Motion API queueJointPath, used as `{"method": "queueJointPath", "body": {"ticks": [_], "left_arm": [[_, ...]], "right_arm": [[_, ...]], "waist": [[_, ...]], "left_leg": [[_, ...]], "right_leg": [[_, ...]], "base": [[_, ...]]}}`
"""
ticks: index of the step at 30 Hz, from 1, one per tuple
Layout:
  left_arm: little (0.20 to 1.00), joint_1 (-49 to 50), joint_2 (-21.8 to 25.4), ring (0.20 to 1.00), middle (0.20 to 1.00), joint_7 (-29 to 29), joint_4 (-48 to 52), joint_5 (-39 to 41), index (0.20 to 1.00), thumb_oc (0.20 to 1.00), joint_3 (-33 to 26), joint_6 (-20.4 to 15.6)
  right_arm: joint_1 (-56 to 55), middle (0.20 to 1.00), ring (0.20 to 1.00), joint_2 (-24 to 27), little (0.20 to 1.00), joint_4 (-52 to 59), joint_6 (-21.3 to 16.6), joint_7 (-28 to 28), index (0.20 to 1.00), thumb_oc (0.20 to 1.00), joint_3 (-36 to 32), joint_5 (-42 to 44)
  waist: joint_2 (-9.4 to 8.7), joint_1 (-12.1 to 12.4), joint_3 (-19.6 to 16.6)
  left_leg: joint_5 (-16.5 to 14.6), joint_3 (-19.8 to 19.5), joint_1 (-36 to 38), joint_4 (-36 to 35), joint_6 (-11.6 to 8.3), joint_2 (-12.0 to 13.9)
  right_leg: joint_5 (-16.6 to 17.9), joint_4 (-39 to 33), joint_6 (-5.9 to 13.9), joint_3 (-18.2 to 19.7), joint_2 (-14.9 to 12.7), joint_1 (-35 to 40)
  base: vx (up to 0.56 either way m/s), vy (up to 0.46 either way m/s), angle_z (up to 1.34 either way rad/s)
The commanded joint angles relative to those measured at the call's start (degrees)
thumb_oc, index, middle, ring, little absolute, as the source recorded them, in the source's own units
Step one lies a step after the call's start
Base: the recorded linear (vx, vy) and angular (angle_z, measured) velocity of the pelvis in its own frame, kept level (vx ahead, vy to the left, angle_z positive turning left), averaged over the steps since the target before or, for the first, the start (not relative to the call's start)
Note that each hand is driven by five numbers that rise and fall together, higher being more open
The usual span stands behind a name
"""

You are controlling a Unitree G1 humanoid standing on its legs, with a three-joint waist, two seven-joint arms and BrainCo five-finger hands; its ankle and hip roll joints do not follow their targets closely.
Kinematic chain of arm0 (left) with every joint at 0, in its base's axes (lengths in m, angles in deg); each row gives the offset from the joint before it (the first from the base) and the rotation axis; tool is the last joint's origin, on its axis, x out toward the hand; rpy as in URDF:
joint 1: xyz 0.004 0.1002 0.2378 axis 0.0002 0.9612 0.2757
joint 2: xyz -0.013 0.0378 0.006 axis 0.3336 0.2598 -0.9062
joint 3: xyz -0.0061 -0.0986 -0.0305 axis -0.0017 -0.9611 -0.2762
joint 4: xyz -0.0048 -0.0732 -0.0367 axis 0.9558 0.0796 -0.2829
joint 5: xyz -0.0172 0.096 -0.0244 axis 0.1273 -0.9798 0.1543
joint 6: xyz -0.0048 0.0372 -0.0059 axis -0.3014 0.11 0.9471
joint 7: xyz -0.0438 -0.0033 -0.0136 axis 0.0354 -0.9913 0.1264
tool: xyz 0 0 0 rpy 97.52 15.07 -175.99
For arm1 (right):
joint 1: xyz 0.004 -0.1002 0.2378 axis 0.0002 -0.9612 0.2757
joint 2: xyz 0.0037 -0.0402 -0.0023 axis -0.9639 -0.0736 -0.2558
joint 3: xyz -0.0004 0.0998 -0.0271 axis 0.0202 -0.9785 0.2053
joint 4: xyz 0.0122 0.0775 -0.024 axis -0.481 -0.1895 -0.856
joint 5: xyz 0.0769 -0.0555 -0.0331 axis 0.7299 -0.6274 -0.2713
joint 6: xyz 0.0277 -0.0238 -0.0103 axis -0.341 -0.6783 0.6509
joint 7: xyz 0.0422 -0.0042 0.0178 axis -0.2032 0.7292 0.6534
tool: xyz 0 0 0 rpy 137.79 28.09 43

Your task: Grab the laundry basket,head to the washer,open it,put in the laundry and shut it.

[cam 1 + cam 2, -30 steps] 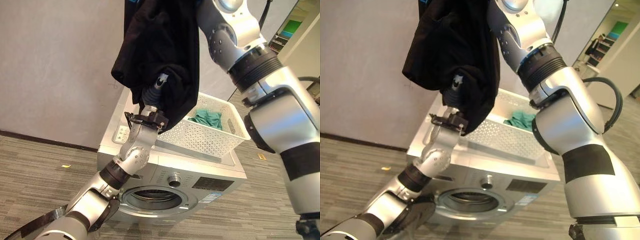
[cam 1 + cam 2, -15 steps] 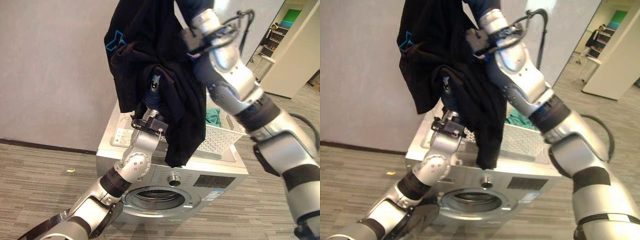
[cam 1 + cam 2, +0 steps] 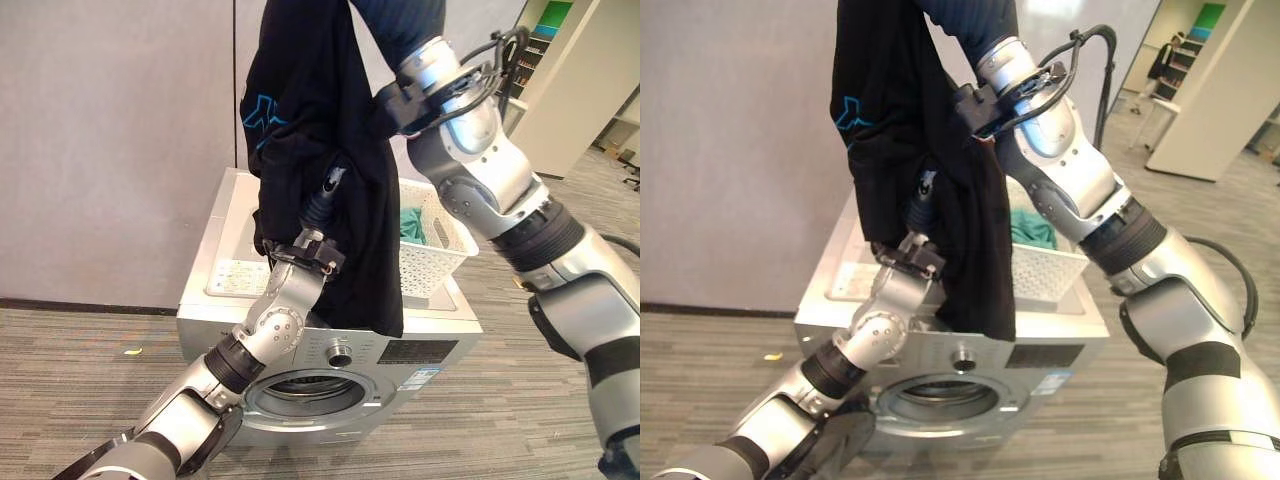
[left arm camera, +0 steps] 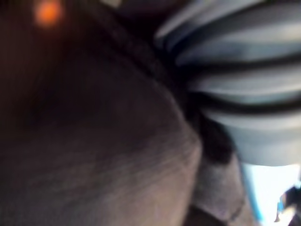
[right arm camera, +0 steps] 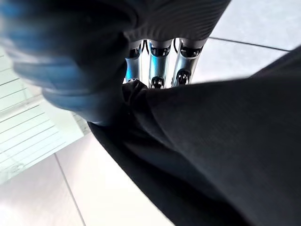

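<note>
Fingers of the right hand curl down into a bunched fold of the black T-shirt, clamped on the cloth, and the garment hangs from that raised grip in a long drape. Lower down, the left hand is pushed up into the hanging cloth and wrapped by it, so whether its fingers are spread or closed cannot be told. Below both hands stands the silver front-loading washer, its round door opening well beneath the shirt's lowest hem. Just behind the drape, on the washer's top, sits the white perforated laundry basket with a green garment lying in it. To do this step well, the right hand should probably keep its pinch firm while the arm brings the shirt down and forward toward the opening, and the left should gather the loose lower part so the hem goes in first rather than catching on the rim. Release looks safest only once most of the cloth is inside the drum.
</note>
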Motion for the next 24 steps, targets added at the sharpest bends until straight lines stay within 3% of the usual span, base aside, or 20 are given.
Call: {"method": "queueJointPath", "body": {"ticks": [1, 5, 10, 24], "left_arm": [[1.0, -10.1, -2.06, 1.0, 1.0, 0.9, -4.32, -4.3, 1.0, 1.0, 4.64, -0.13], [1.0, -11.06, -2.71, 1.0, 1.0, 1.41, -4.38, -4.22, 1.0, 1.0, 5.57, 0.45], [1.0, -13.36, -3.46, 1.0, 1.0, -0.26, -5.99, -5.89, 1.0, 1.0, 7.32, 1.43], [1.0, -19.89, -5.95, 1.0, 1.0, -1.39, -10.43, -5.42, 1.0, 1.0, 10.38, 3.17]], "right_arm": [[10.34, 0.2, 0.2, -1.44, 0.2, -5.5, -2.65, 2.68, 0.2, 0.2, -1.89, -1.41], [12.02, 0.2, 0.2, -4.32, 0.2, -8.47, -2.29, 3.75, 0.2, 0.2, -1.51, -2.33], [9.57, 0.2, 0.2, -5.36, 0.2, -4.08, -1.46, 2.42, 0.2, 0.2, -0.51, -0.64], [6.4, 0.2, 0.2, -0.56, 0.2, 4.23, 0.84, -2.97, 0.2, 0.2, 5.18, 5.04]], "waist": [[2.31, 1.48, -1.23], [2.03, 1.65, -1.32], [1.82, 1.43, -1.54], [2.07, 1.03, -1.94]], "left_leg": [[-1.04, -2.08, -0.84, 0.12, 1.62, 0.82], [-1.08, -2.19, -0.9, 0.12, 1.69, 0.73], [-1.14, -2.43, -0.82, 0.12, 1.74, 0.68], [-1.29, -2.76, -0.13, 0.12, 1.69, 0.44]], "right_leg": [[-1.23, 0.14, 1.58, -1.26, 0.23, 1.47], [-1.13, 0.14, 1.59, -1.2, 0.27, 1.35], [-1.16, 0.15, 1.55, -1.3, 0.24, 1.44], [-1.8, 0.46, 1.6, -2.06, 0.13, 2.55]], "base": [[0.0, 0.0, 0.0], [0.0, 0.0, 0.0], [0.0, 0.0, 0.0], [0.0, 0.0, 0.0]]}}
